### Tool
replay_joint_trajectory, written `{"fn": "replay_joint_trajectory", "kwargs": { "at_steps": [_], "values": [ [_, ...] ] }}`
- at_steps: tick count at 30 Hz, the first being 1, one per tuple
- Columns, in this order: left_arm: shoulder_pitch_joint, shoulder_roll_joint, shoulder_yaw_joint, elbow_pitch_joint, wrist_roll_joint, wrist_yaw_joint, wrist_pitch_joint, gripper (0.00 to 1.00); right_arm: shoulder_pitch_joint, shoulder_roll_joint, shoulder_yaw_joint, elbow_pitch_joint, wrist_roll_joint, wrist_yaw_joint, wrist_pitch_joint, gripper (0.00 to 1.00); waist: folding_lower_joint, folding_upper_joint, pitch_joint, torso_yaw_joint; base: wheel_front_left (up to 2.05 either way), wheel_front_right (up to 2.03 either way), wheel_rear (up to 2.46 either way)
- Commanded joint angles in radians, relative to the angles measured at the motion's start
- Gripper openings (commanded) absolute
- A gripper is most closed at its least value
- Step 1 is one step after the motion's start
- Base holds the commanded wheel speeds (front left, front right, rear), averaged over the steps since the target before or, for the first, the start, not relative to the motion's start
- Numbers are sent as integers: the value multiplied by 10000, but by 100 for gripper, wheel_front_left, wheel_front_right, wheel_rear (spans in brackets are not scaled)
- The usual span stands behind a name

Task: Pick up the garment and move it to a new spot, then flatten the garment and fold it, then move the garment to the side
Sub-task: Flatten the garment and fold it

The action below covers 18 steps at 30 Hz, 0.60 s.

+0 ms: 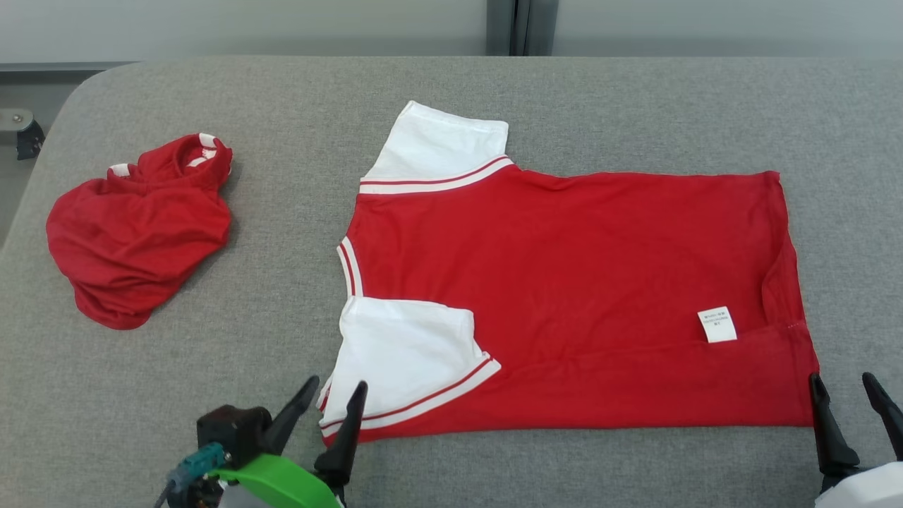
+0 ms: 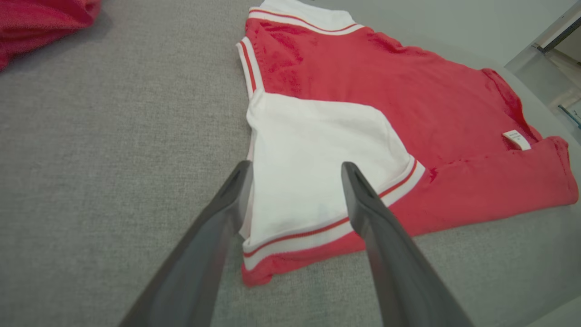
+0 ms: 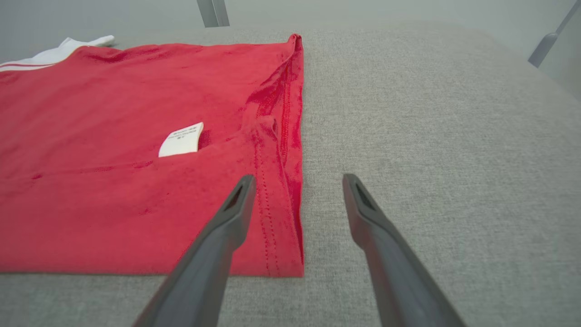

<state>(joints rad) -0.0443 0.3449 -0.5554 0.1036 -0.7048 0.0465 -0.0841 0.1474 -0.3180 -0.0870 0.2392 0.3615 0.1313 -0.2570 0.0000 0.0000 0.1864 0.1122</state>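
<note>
The garment (image 1: 564,282), a red jersey with white sleeves and striped trim, lies spread flat on the grey table, collar to the left and hem to the right. Its near white sleeve (image 1: 409,360) is folded in over the body. A small white tag (image 1: 717,324) shows near the hem. My left gripper (image 1: 331,395) is open at the near sleeve corner, its fingers straddling the sleeve (image 2: 313,181) in the left wrist view, holding nothing. My right gripper (image 1: 846,391) is open at the near hem corner (image 3: 286,236), one finger over the cloth and one over bare table.
A second red garment (image 1: 137,229) lies crumpled at the table's left, also seen in the left wrist view as the red heap (image 2: 41,22). The grey padded table (image 1: 635,113) has free room behind and right of the jersey. Its rounded edge runs along the far left.
</note>
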Motion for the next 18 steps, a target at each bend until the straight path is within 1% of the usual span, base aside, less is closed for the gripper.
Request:
{"fn": "replay_joint_trajectory", "kwargs": {
  "at_steps": [1,4,7,10,12,15,17,18],
  "values": [
    [-349,193,133,-410,86,118,92,100,-209,0,-17,-194,-111,-10,-41,100,0,0,23,-36,0,0,0],
    [-915,450,363,-1264,133,238,434,100,-532,69,15,-447,-182,-10,-50,100,0,0,160,-79,0,0,0],
    [-2104,860,564,-1611,316,115,1075,100,-957,117,213,-556,-359,-10,-19,100,0,0,485,-118,0,0,0],
    [-3640,1014,493,-1519,462,-75,2116,100,-1361,189,308,-681,-490,-10,37,100,0,0,916,-152,0,0,0],
    [-4896,1039,476,-1259,402,-328,2861,100,-1633,179,362,-799,-560,-10,66,100,0,0,1287,-205,0,0,0],
    [-6746,933,321,-403,84,-973,4041,100,-2055,150,507,-979,-641,-10,94,100,0,0,1877,-357,0,0,0],
    [-7855,907,256,268,-213,-1306,4757,100,-2347,225,629,-1087,-714,-10,116,100,0,0,2261,-542,0,0,0],
    [-8203,916,250,496,-300,-1382,4964,100,-2444,274,652,-1123,-699,-10,124,100,0,0,2394,-612,0,0,0]
  ]
}}
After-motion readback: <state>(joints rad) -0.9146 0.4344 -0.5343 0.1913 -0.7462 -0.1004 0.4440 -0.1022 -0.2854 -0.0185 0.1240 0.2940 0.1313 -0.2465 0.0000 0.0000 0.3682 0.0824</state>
